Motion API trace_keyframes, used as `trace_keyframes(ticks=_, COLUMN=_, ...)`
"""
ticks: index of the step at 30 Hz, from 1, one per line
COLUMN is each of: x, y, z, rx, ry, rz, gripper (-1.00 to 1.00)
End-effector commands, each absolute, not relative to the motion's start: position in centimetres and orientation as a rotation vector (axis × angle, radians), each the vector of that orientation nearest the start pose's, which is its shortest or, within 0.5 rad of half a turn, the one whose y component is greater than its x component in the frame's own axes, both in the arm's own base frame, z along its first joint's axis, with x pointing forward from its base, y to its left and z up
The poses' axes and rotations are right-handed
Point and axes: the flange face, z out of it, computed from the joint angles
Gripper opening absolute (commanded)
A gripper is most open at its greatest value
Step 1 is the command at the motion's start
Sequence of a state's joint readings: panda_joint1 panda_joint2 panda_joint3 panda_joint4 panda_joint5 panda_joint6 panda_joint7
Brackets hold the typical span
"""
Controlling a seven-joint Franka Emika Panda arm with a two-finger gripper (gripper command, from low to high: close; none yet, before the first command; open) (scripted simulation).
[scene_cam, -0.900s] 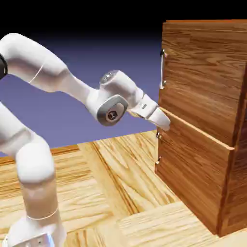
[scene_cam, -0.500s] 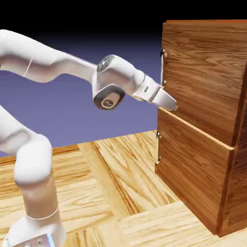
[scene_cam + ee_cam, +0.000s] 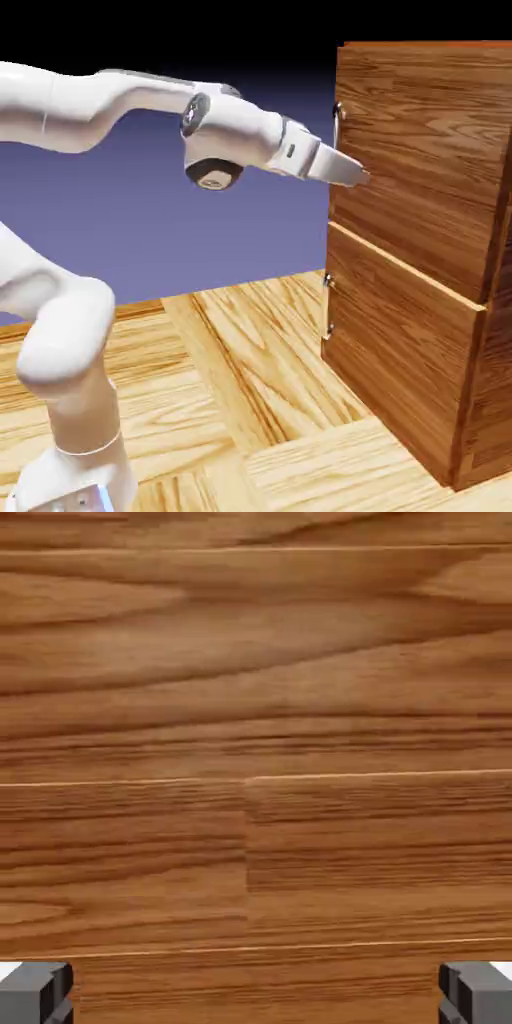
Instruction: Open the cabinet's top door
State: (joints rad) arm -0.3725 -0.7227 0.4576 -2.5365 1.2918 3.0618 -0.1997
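A robot's hand [image 3: 345, 172] hovers before the upper door [image 3: 425, 160] of a wooden cabinet [image 3: 485, 390], whose face bars the way toward the exterior view's right. The upper handle [image 3: 338, 125] stands near the hand, its lower part hidden behind it. Below, open air separates the hand from the lower handle [image 3: 328, 305] and the floor [image 3: 230, 390]. Toward the exterior view's left, the arm [image 3: 130, 105] spans the space above the floor.

1. The floor of light yellow wood [image 3: 230, 400] has big boards with wavy brown lines.
2. The tall, boxy, red-brown wood cabinet [image 3: 410, 320] stands on it, at the exterior view's right.
3. The floor's boards run in different directions.
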Motion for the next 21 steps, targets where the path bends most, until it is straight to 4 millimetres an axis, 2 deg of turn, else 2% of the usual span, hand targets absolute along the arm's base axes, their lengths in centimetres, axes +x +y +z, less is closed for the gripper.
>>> trace_keyframes(ticks=1, x=37.4, y=-0.4, z=60.0, rx=-2.041, ry=0.915, rz=-1.509, gripper=0.0)
trace_keyframes(ticks=11, x=36.9, y=2.5, z=61.1, rx=-1.926, ry=0.872, rz=-1.626, gripper=0.0)
trace_keyframes(ticks=21, x=37.3, y=6.9, z=60.5, rx=-1.836, ry=0.828, rz=-1.715, gripper=0.0)
